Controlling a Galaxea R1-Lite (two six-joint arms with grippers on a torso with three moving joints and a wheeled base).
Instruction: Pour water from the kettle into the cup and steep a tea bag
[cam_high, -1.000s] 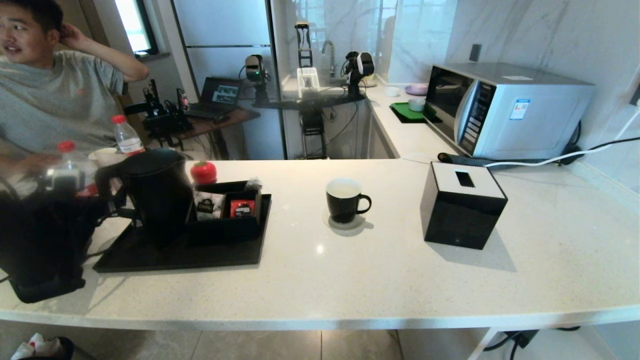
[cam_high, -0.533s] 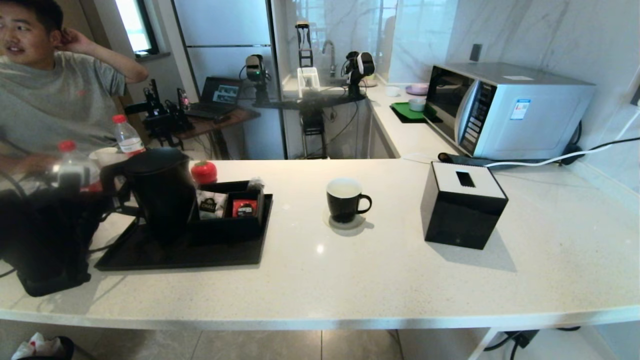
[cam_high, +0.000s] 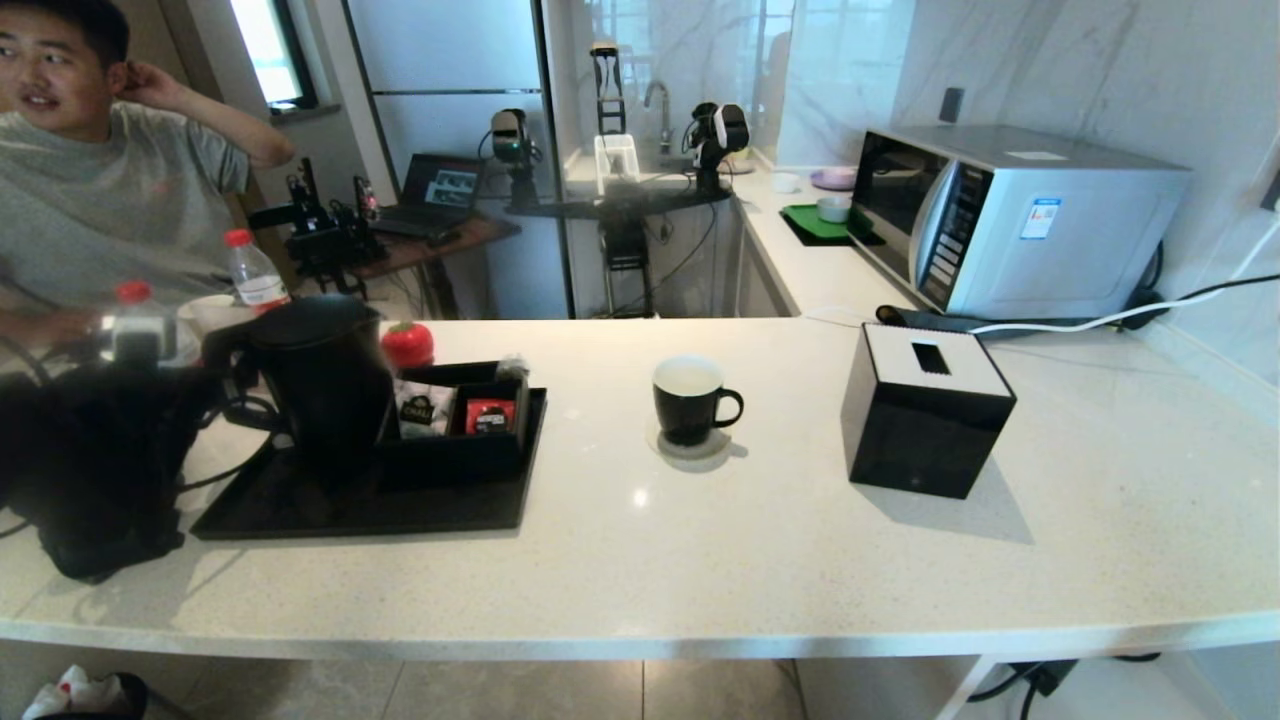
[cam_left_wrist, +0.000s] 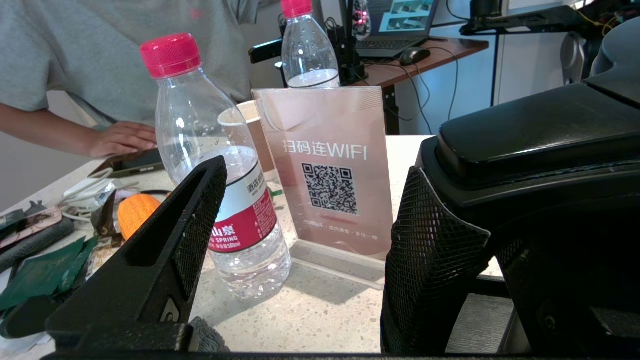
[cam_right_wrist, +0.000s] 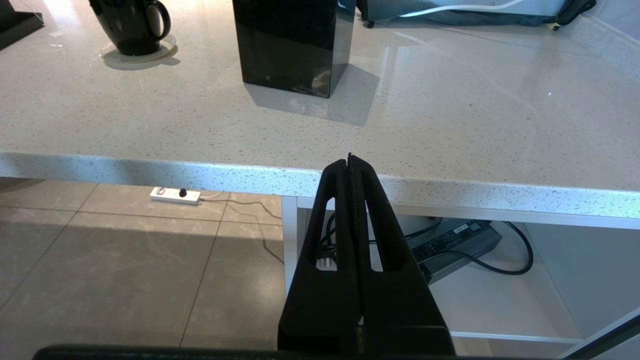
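Note:
The matte black kettle (cam_high: 325, 385) stands on the black tray (cam_high: 440, 515) at the counter's left, its loop handle toward my left arm (cam_high: 100, 460). In the left wrist view my left gripper (cam_left_wrist: 315, 200) is open, with only counter between its mesh pads. The kettle (cam_left_wrist: 540, 145) sits just outside one finger (cam_left_wrist: 435, 260). The black cup (cam_high: 688, 400) with a white inside stands on a coaster mid-counter and also shows as the cup (cam_right_wrist: 131, 25). A small translucent bit at the organiser's back rim (cam_high: 507, 367) looks like the tea bag. My right gripper (cam_right_wrist: 350, 160) is shut, below the counter's front edge.
A black organiser (cam_high: 455, 440) on the tray holds a white sachet (cam_high: 418, 412) and a red sachet (cam_high: 487, 415). A red-capped bottle (cam_left_wrist: 220, 165), a WiFi sign (cam_left_wrist: 330, 170) and a paper cup stand beyond my left gripper. A black tissue box (cam_high: 925, 410) and microwave (cam_high: 1010, 220) are to the right. A man sits at far left.
My left arm has moved in toward the kettle's handle. The kettle has shifted slightly to the right on the tray. The cup has not moved.

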